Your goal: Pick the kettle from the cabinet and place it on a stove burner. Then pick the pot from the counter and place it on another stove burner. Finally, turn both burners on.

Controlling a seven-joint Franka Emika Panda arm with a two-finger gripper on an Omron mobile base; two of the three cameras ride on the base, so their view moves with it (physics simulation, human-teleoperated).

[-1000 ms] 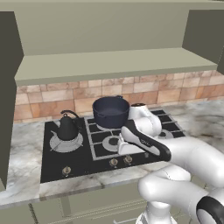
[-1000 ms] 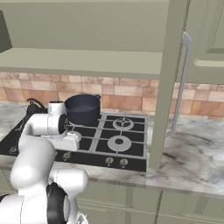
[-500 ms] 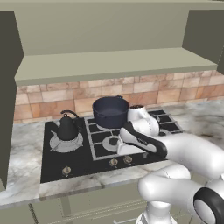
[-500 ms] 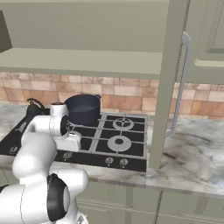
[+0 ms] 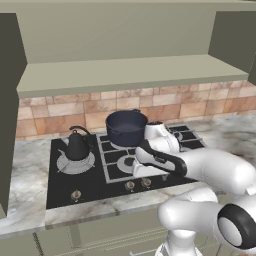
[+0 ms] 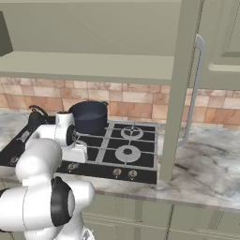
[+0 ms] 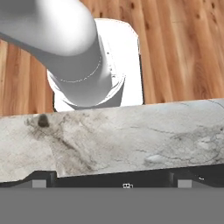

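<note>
Already the small near-black rounded kettle (image 5: 77, 146) sits on the wide silvery burner (image 5: 75, 163), and the dark navy pot (image 5: 126, 127) on a back grate. The gripper's (image 7: 112, 183) jaws stand wide, holding nothing, over the front of the black cooktop (no legible writing anywhere).

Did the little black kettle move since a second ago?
No. The kettle sits on the same big round stove burner at the left of the cooktop, beside the navy pot, just as before.
</note>
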